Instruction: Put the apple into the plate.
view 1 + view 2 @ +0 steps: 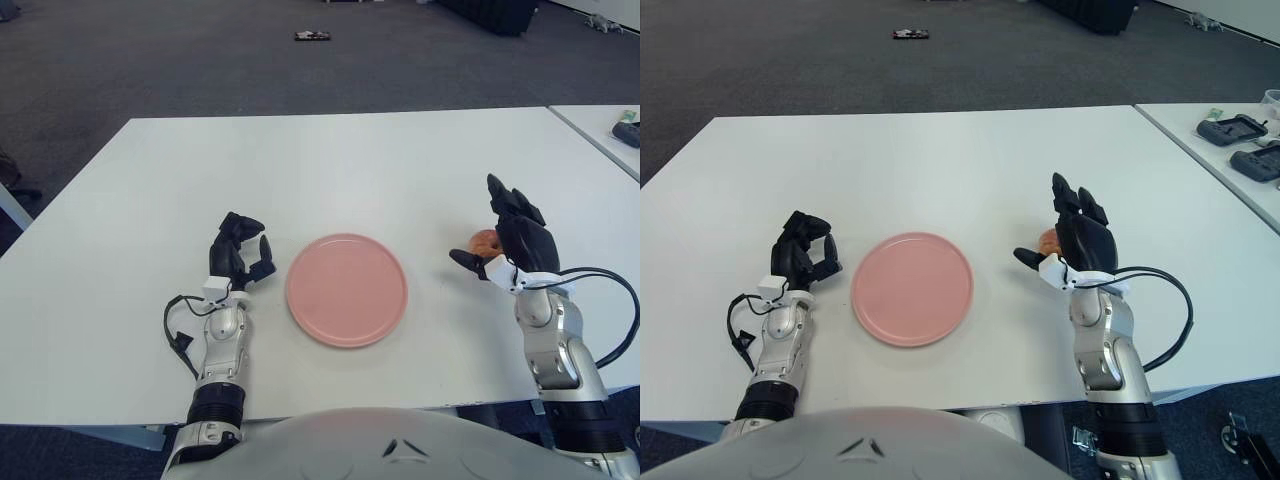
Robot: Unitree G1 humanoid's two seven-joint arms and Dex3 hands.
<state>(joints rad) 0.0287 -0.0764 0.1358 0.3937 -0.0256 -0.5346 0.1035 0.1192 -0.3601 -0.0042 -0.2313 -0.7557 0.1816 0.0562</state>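
Note:
A small reddish apple (484,241) sits on the white table (330,170), to the right of the empty pink plate (346,290). My right hand (490,232) stands just to the right of the apple, fingers spread and pointing forward, thumb (462,260) stretched out in front of it. The fingers are not closed on the apple, and the palm hides part of it. Left of the plate is my left hand (243,252), its fingers curled with nothing in them.
A second table (1230,160) at the right carries dark devices (1240,128). A black cable (612,292) loops from my right wrist, and another (178,326) from my left. A small object (312,36) lies on the carpet far behind.

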